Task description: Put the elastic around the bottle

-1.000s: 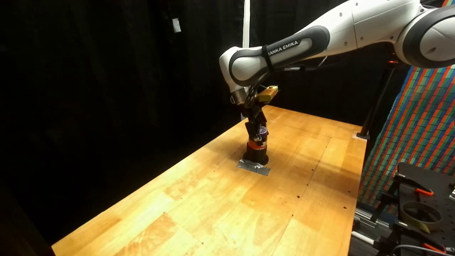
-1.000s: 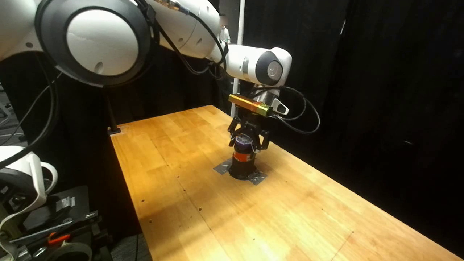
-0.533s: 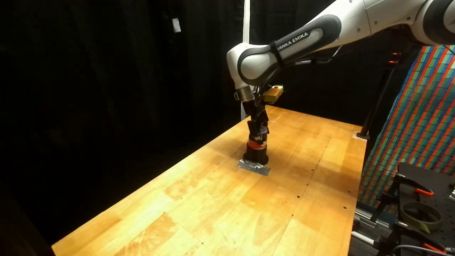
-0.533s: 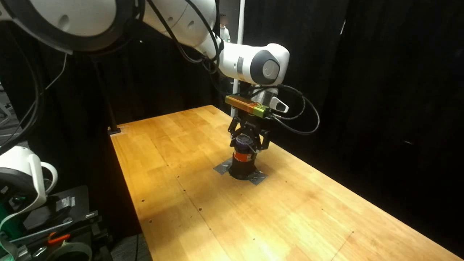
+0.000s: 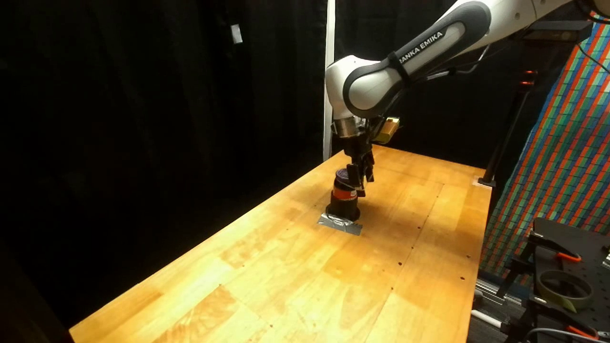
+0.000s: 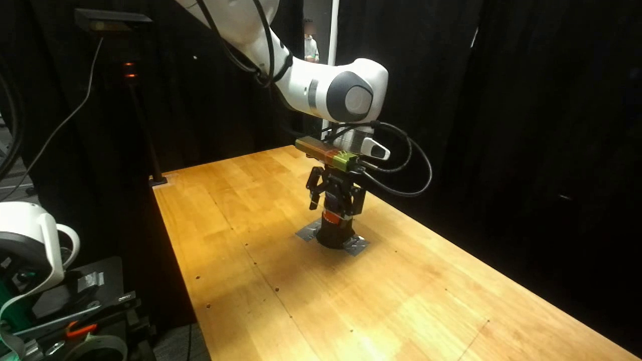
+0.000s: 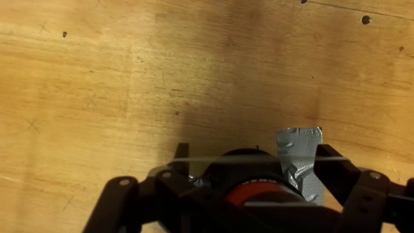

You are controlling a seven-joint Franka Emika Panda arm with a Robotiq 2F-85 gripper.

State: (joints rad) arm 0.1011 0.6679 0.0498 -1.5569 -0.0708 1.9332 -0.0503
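The dark bottle with the orange-red band (image 5: 341, 194) stands upright in a round black holder (image 5: 343, 208). Its band also shows in the other views (image 6: 331, 216) (image 7: 252, 191). My gripper (image 5: 365, 186) is open with its fingers apart, low beside the bottle's upper part. In an exterior view the gripper (image 6: 331, 210) hides the bottle's cap. In the wrist view a pale elastic (image 7: 245, 158) is stretched between the two fingertips, one strand over the holder. A second pale strand crosses just below the orange band. I cannot tell whether the bottle is between the strands.
Grey tape (image 5: 339, 224) fixes the holder to the wooden table (image 5: 310, 276); it also shows in the wrist view (image 7: 299, 139). A black side cart (image 5: 576, 257) with tools and a tape roll stands beside the table. A thin dark post (image 6: 150, 150) rises at a far corner.
My gripper was over the bottle's cap and has shifted sideways toward the robot's base side, uncovering the cap in an exterior view. The bottle and holder have not moved.
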